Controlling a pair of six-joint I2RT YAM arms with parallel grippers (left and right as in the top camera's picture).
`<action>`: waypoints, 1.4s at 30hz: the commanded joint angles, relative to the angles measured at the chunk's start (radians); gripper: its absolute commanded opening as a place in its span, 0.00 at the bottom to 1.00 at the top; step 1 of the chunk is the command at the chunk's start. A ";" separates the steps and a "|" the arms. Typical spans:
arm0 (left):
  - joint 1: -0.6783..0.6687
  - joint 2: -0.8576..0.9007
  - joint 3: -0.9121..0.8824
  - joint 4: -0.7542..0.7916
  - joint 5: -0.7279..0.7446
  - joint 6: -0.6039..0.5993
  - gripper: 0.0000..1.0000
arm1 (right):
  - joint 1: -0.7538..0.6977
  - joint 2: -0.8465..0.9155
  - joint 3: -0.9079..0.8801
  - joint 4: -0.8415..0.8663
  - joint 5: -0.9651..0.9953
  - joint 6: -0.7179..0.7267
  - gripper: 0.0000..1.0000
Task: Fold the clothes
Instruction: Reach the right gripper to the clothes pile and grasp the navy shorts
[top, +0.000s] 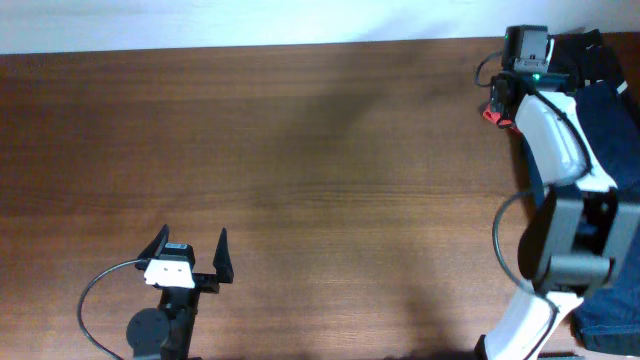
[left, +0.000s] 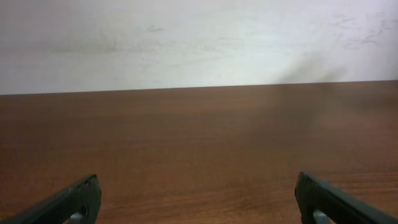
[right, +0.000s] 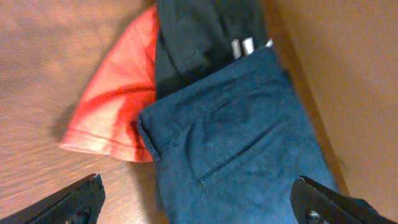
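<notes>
Overhead, the left gripper (top: 191, 242) is spread open, well apart from the clothes (top: 612, 130) heaped by the right arm (top: 550, 140).

Left wrist: two fingers apart, table (left: 199, 137) ahead.

Right wrist: the right gripper (right: 196, 193) gapes over one pair of jeans (right: 249, 143), with one red top (right: 106, 106) and one black piece (right: 199, 37) beyond.

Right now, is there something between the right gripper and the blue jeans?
Nothing visible does. The right gripper is open above the blue jeans, with the view between them clear. The red garment and the black garment lie at the jeans' edge, not over them.
</notes>
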 joint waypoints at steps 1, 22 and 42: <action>-0.004 -0.006 -0.004 -0.002 0.001 -0.010 0.99 | -0.052 0.097 0.018 0.031 0.025 -0.060 0.99; -0.004 -0.006 -0.004 -0.002 0.001 -0.010 0.99 | -0.133 0.217 0.018 0.036 -0.188 -0.138 0.18; -0.004 -0.006 -0.004 -0.002 0.001 -0.010 0.99 | -0.170 0.248 0.090 -0.052 -0.224 -0.060 0.04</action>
